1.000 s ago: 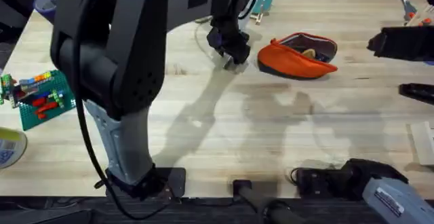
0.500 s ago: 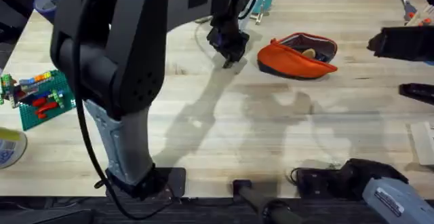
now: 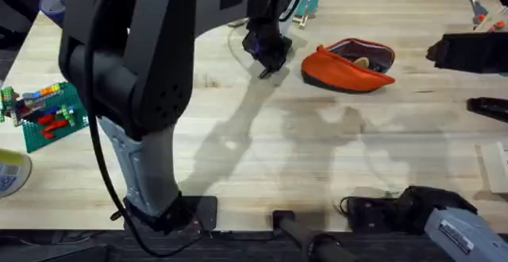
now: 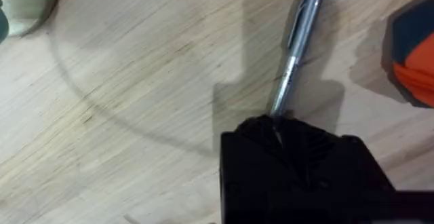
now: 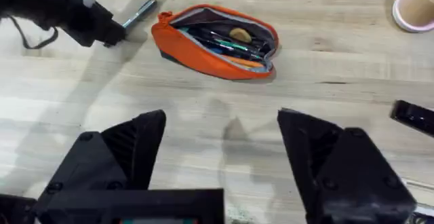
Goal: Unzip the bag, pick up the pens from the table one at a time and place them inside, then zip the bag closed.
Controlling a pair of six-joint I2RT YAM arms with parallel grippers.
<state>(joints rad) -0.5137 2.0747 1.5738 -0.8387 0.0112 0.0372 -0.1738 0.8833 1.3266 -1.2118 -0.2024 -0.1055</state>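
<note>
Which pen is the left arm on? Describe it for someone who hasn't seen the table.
On the light wood tabletop, find the open orange fabric pouch. Just beside it, the left gripper is shut on one end of a slim silver-grey metal pen. It's outside the pouch, unlike the pens within.

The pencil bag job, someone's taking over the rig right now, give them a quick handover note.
Left end effector: shut on the silver pen, low over the table, just left of the bag.
Right end effector: open, holding nothing, back from the bag.
Done: bag is unzipped and lies open; pens, one with green, already lie inside.
Left: carry the silver pen into the bag, then zip it closed.
</note>
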